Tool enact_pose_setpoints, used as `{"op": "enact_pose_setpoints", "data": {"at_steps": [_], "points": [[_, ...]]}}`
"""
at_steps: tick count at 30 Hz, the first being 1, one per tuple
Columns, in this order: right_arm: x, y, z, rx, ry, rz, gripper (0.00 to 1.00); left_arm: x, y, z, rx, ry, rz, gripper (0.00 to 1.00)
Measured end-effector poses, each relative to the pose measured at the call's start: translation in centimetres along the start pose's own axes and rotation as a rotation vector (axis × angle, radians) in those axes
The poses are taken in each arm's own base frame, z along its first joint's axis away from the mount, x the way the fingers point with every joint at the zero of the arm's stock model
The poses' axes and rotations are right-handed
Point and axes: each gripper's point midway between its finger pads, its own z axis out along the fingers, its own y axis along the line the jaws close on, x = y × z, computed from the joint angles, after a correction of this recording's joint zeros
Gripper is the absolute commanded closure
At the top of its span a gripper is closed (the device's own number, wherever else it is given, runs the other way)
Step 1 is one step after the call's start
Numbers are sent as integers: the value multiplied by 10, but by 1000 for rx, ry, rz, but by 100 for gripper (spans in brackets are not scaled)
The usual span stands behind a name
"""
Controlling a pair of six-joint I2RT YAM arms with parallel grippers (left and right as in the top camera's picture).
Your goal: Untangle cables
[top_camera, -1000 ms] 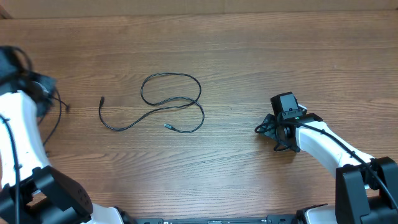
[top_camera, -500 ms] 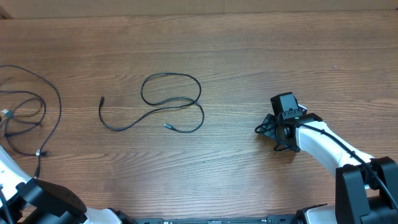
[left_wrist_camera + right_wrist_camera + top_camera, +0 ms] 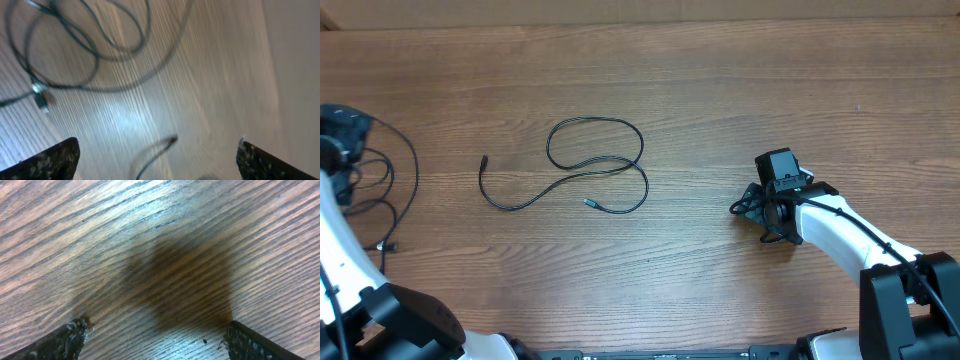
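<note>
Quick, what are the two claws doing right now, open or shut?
Left claw: open, holding nothing.
Right claw: open, holding nothing.

Under me the table is grained wood with a soft sheen. The cables look matt black and rubbery. My right fingertips are rough, speckled black.
</note>
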Motion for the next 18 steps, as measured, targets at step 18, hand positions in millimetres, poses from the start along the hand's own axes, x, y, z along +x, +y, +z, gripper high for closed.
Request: {"op": "enact_pose_setpoints", "data": {"at_steps": [18], "points": [[0,0,0,-1,0,0,11,198,-62,22,-11,360,630,0]]}}
